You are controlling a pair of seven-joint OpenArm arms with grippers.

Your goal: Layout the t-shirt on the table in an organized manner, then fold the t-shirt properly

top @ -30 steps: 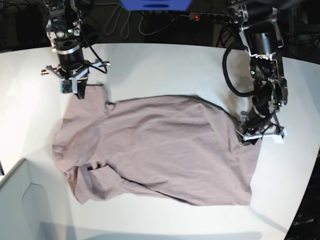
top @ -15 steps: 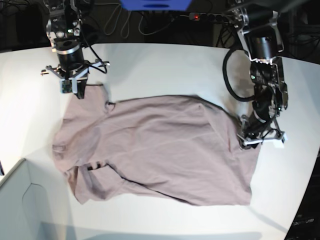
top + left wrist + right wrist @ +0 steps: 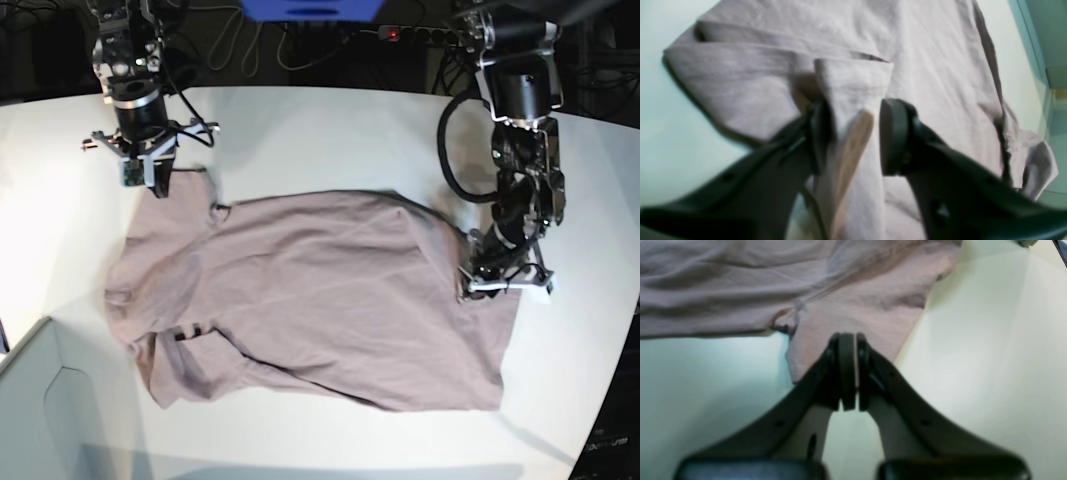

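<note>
- The t-shirt (image 3: 310, 300) lies spread over the middle of the table (image 3: 330, 130), mostly flat, with creases and a folded-over part near its front-left corner in the base view.
- The table's far edge curves; a pale grey box corner (image 3: 50, 410) sits at the front-left corner of the table, just beside the shirt's lower edge.
- The left gripper (image 3: 853, 136) is at the shirt's edge toward the table's right side in the base view (image 3: 495, 280). Its jaws stand apart, one on each side of a raised ridge of cloth; the cloth fills the gap, but whether the pads press it I cannot tell.
- The right gripper (image 3: 848, 373) is at the shirt's far-left corner, near the table's far edge (image 3: 150, 175). Its jaws are together, holding nothing, above a corner of the shirt.
- Dark cables (image 3: 250, 45) lie beyond the table's far edge.
</note>
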